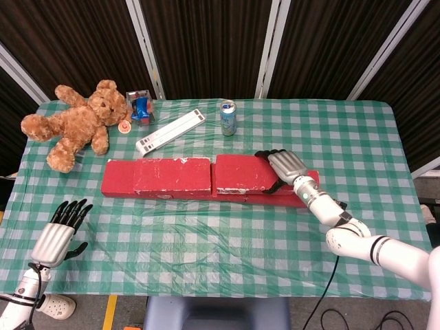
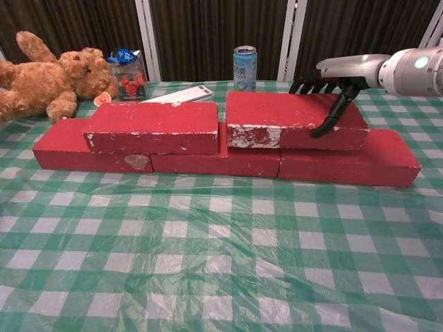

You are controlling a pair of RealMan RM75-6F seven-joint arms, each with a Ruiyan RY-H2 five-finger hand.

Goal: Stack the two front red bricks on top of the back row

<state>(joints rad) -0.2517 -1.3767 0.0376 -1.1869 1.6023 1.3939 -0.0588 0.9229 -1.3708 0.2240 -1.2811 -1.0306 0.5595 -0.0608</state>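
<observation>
Looks nearly done: the left upper brick sits on the back row [image 2: 221, 160], the right one is held just above it. Right robot hand [image 2: 331, 86] is draped over the right upper brick [image 2: 294, 119], thumb down its front face, gripping it; lowering and release are left. Left upper brick [image 2: 154, 128] lies just beside it. Bricks are scuffed red, white chips at the edges. Left robot hand [image 1: 60, 232] is open, well off, low over the counter [image 1: 227, 230].

Bricks stacked in two layers on the table [image 1: 227, 240], with our right hand [image 1: 287, 165] over the upper right brick.

Under our right hand lies the upper right brick [image 2: 294, 119]; to that hand's left sits the upper left brick [image 2: 154, 127], the left one resting on the bottom row [image 2: 221, 160], the right one held just above it. Behind the hand and to its left stands a can [image 1: 228, 117], further left a flat bar [image 1: 170, 130], a small box [image 1: 140, 106] and a teddy bear [image 1: 75, 122]. Our left hand [image 1: 58, 232] hangs well apart, at the table's near left edge.
</observation>
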